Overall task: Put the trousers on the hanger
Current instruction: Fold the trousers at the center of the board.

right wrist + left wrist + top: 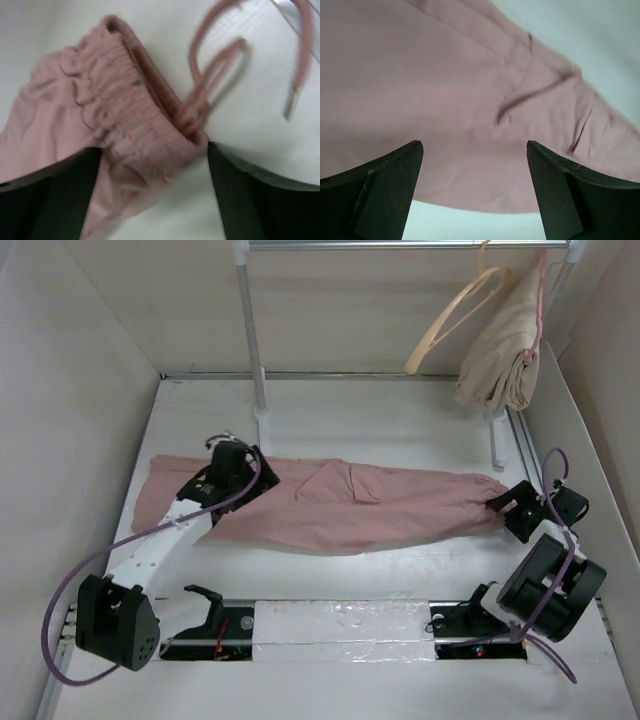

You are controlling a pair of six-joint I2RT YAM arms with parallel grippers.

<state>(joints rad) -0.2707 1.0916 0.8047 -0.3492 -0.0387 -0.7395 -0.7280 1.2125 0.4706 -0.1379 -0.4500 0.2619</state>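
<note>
The dusty-pink trousers (pixel 350 505) lie flat across the table, legs to the left, gathered waist to the right. My left gripper (pixel 237 462) is open above the leg cloth (pixel 460 90), with the cloth flat on the table below its fingers. My right gripper (pixel 508 508) is open at the waist end; the gathered waistband (pixel 130 105) lies between its fingers and the drawstring (pixel 210 65) trails on the table. The pale cream-tan hanger (pixel 455 320) hangs empty on the rail at the back right.
A pinkish hanger with a beige folded garment (pixel 505 350) hangs right of the empty one. The rack's upright post (pixel 252 340) stands behind the trousers. White walls close in left, back and right. A taped strip (pixel 340 625) runs between the arm bases.
</note>
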